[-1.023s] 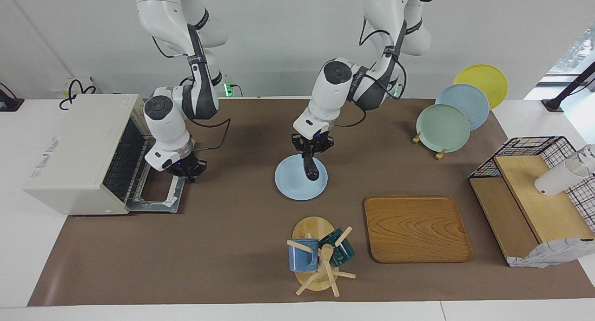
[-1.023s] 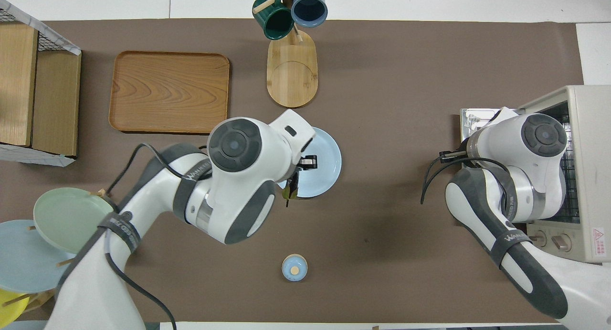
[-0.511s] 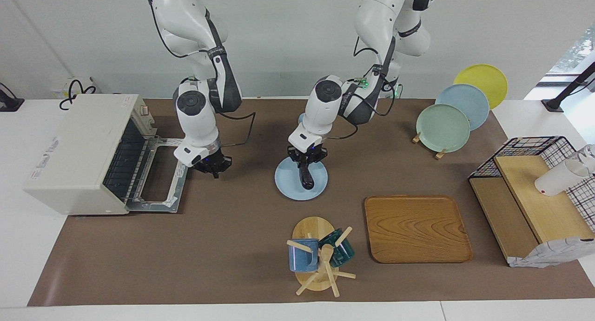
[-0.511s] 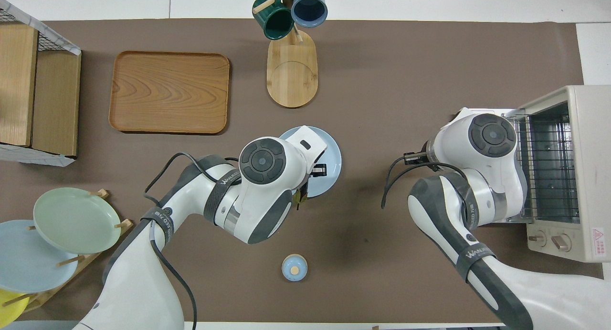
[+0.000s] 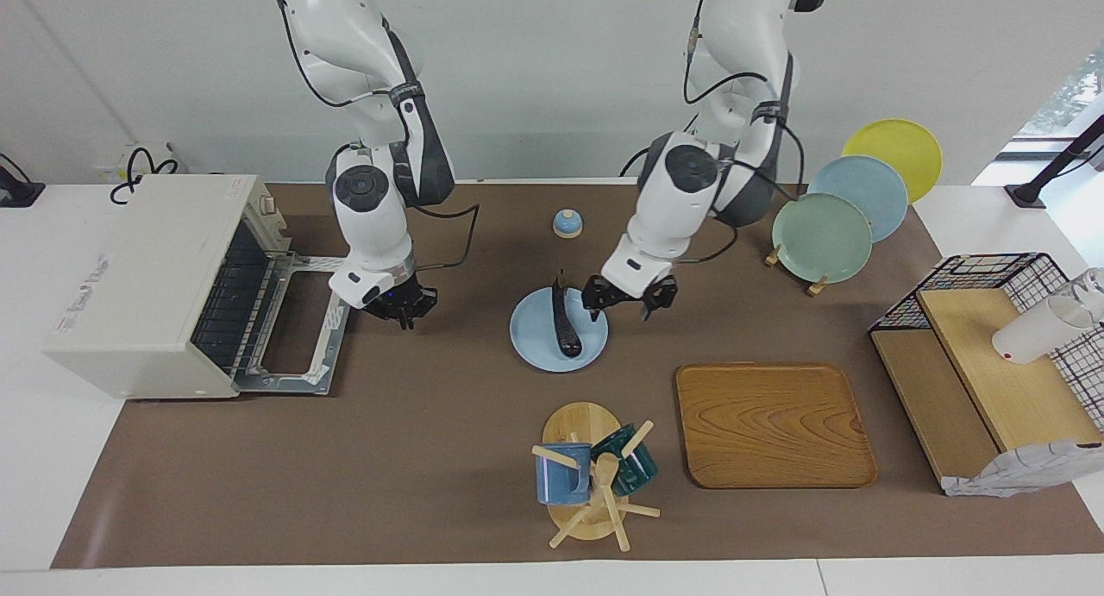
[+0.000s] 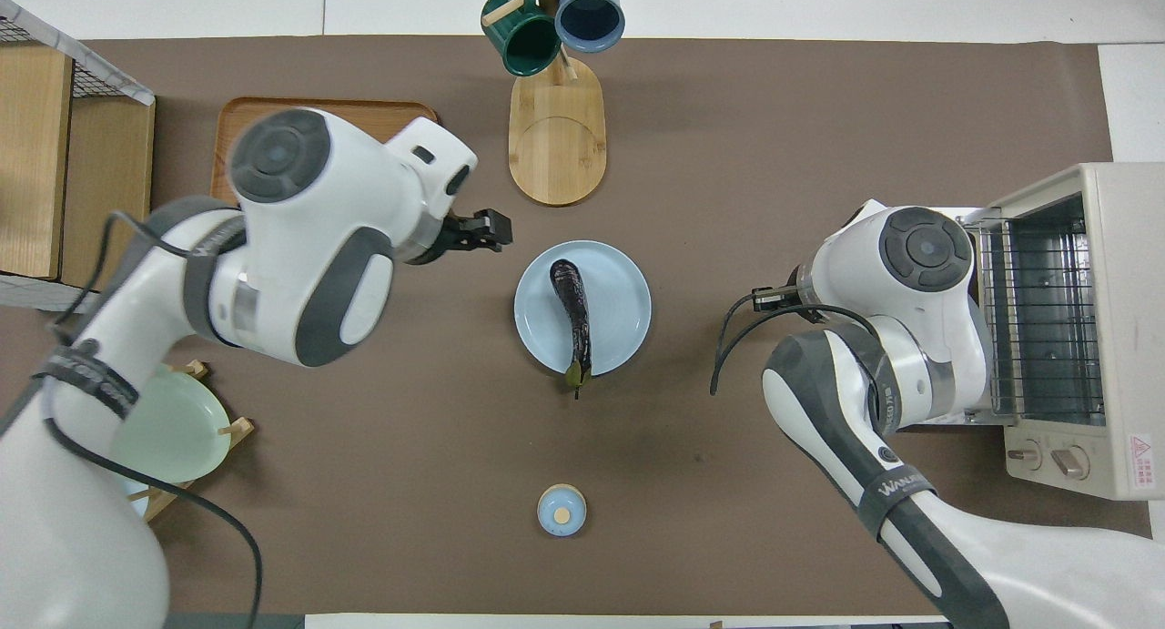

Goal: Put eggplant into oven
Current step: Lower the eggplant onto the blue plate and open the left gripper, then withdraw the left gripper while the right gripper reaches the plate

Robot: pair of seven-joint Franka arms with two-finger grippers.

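Oven [image 5: 147,285] door [image 5: 297,324] down, rack mouth open, right gripper [image 5: 392,305] just beside the door's end, bare brown mat between oven and blue plate [image 5: 539,348], left gripper [image 5: 619,298] over the plate's edge

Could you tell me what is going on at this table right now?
Neither arm is holding anything. The eggplant lies on the light blue plate mid-table, its stem tip poking over the rim on the robots' side. The left gripper hangs open beside the plate, toward the left arm's end. The oven stands with its door dropped open and its rack showing; the right gripper hangs over the mat in front of that door. The eggplant is not yet in the oven.
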